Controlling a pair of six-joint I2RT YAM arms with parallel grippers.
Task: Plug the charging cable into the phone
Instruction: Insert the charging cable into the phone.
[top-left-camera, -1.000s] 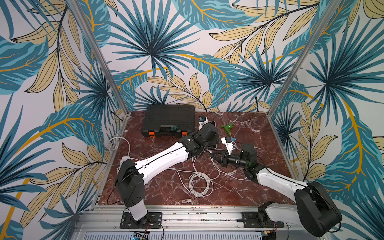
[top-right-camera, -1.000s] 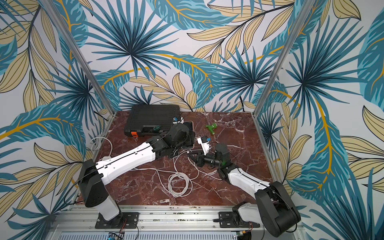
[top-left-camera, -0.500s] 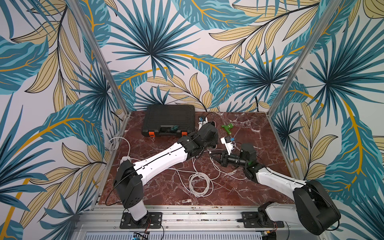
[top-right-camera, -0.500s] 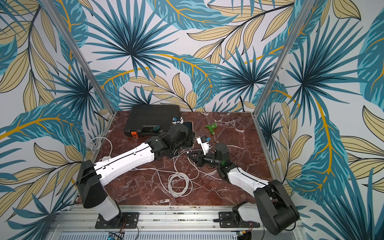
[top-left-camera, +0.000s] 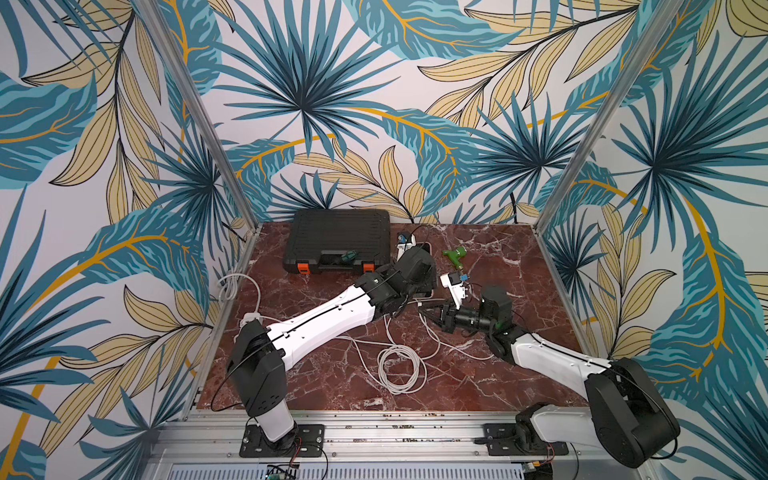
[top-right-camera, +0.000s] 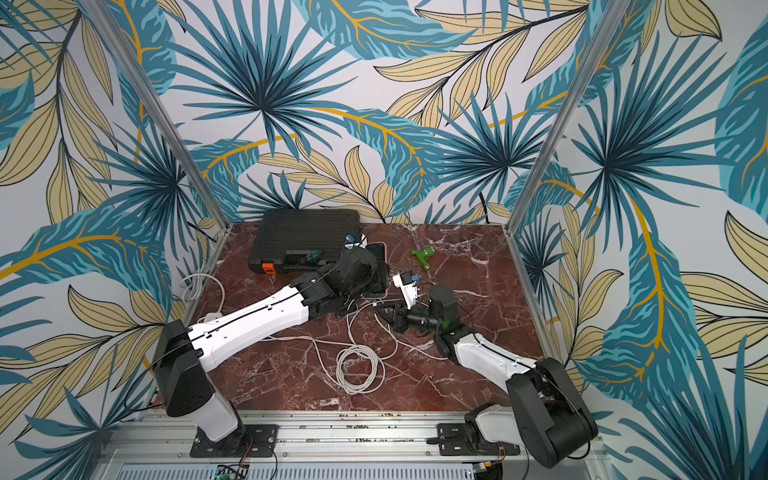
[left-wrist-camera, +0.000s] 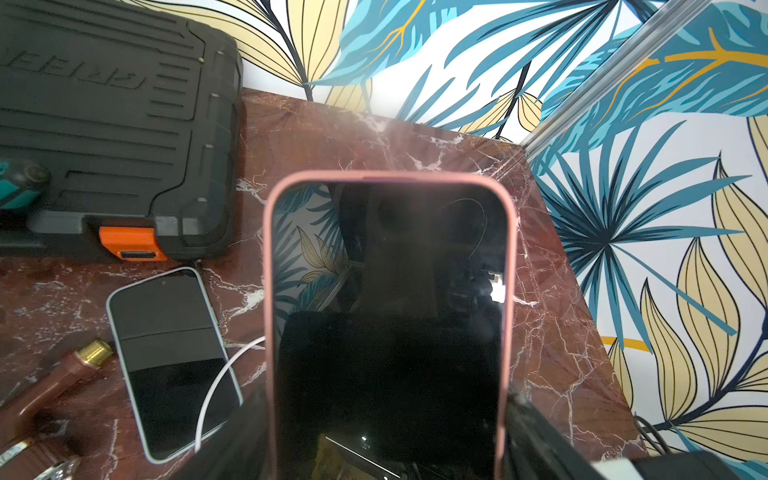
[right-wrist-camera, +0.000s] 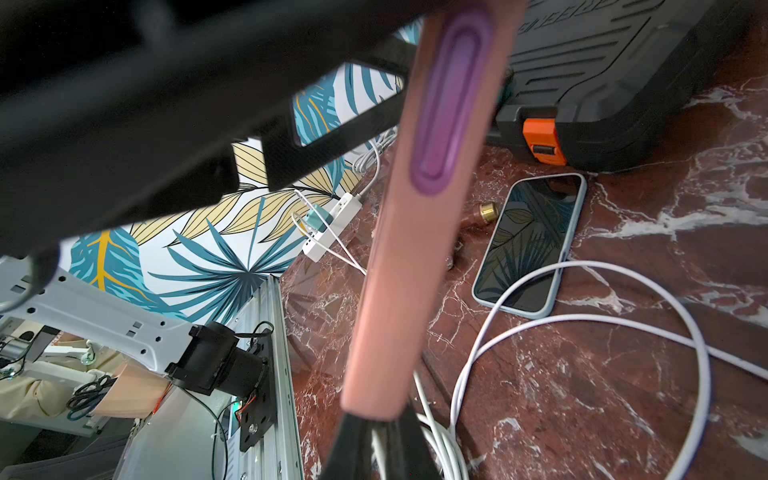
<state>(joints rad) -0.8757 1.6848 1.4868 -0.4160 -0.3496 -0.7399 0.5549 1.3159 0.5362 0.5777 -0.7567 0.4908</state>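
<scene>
The phone, fitted with a pink case, is being held off the table near the middle of the work area, screen facing the left wrist camera. The left gripper is clamping it across its width, jaws standing wide against the two long edges. In the right wrist view the phone is showing edge-on, and the right gripper is sitting just at its lower end, jaws closed narrowly on the white charging cable. The plug tip is hidden, so seating in the port cannot be told. The cable is trailing in loops over the marble, and a coil is lying between the two arms. A second phone is lying flat beside a black tool case, with a white lead crossing it. A white power strip is sitting near the table's left edge.
</scene>
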